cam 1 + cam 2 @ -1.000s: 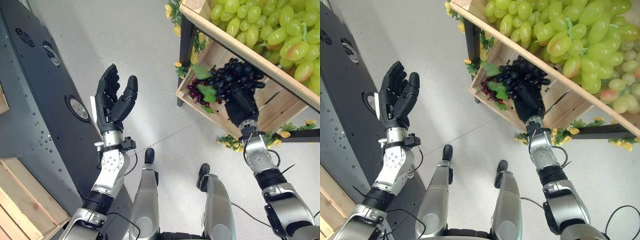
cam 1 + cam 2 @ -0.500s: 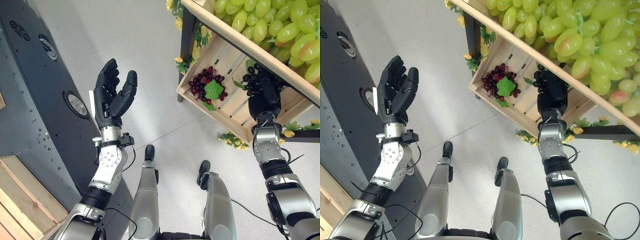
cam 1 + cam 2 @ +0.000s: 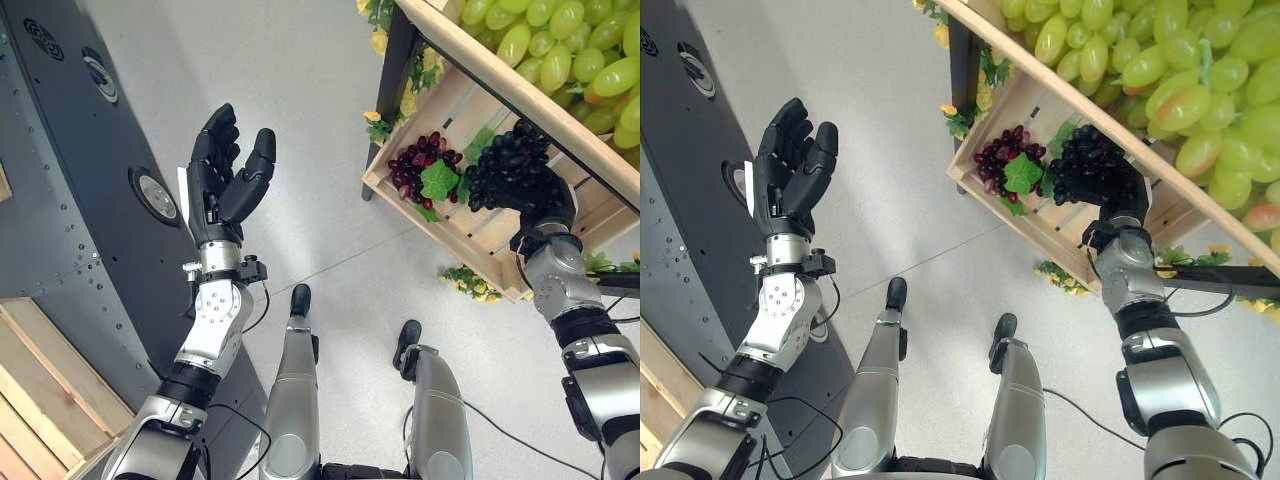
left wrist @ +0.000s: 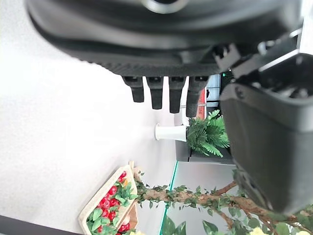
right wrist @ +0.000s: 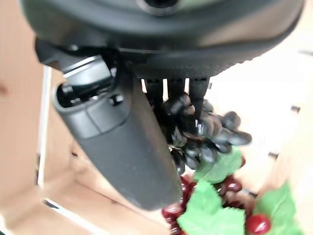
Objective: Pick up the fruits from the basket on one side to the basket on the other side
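My right hand [image 3: 548, 205] is shut on a bunch of dark purple grapes [image 3: 508, 165], held inside the lower wooden crate [image 3: 440, 238]. In the right wrist view the fingers curl into the dark bunch [image 5: 205, 132]. A bunch of red grapes [image 3: 420, 165] with a green leaf lies in that crate, right beside the held bunch. Far to the left, my left hand [image 3: 225, 185] is raised over the floor, palm inward and open. Its fingers [image 4: 168, 93] are straight with nothing in them.
An upper wooden crate [image 3: 500, 75] full of green grapes [image 3: 560, 40] overhangs the lower one. Yellow flowers [image 3: 470, 283] trim the stand's foot. A dark grey curved panel [image 3: 60, 180] and a wooden box [image 3: 40, 400] stand on the left. Grey floor lies between.
My right hand has carried the dark bunch to the right, off the red grapes, which now show whole in the crate. The left hand has stayed raised and open.
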